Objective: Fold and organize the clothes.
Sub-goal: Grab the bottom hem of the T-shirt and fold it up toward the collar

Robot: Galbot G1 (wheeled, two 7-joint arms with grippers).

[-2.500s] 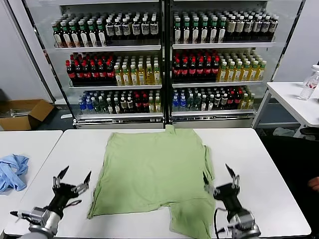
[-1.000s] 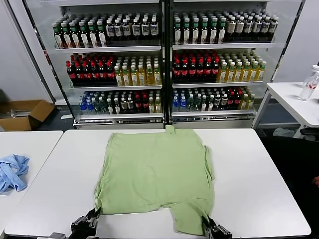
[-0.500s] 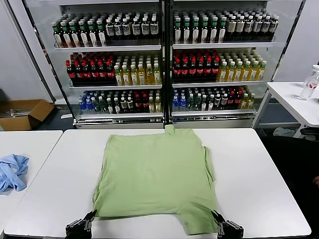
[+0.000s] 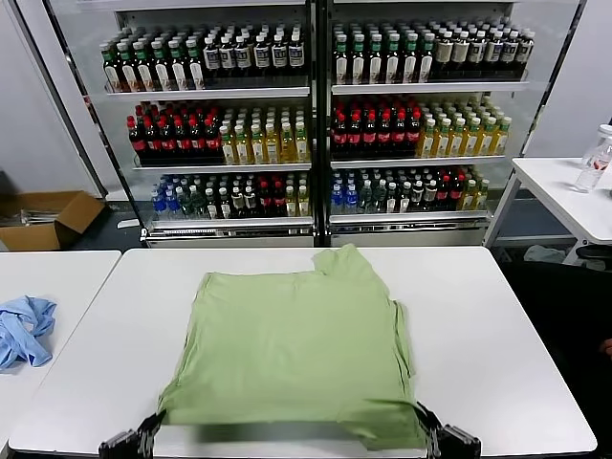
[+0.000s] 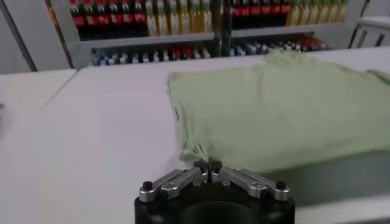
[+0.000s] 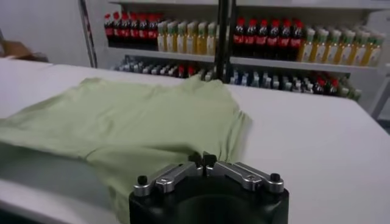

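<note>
The light green polo shirt [image 4: 296, 344] lies back up on the white table [image 4: 497, 316], its near hem drawn to the table's front edge and lifted a little. No buttons or print show. My left gripper [image 4: 145, 432] is shut on the shirt's near left corner, as the left wrist view [image 5: 208, 165] shows, with the fabric [image 5: 286, 103] stretching away from it. My right gripper [image 4: 428, 432] is shut on the near right corner, as the right wrist view [image 6: 202, 159] shows, with the fabric [image 6: 134, 115] beyond it.
A light blue cloth [image 4: 24, 330] lies on a second white table at the left. Drink coolers [image 4: 316, 124] full of bottles stand behind the table. A cardboard box [image 4: 48, 215] sits on the floor at the left. A side table with a water bottle [image 4: 598, 158] is at the right.
Both grippers came down from open above the table, shut on the shirt's near corners and drew back. The shirt slid toward the front edge and its near hem straightened.
</note>
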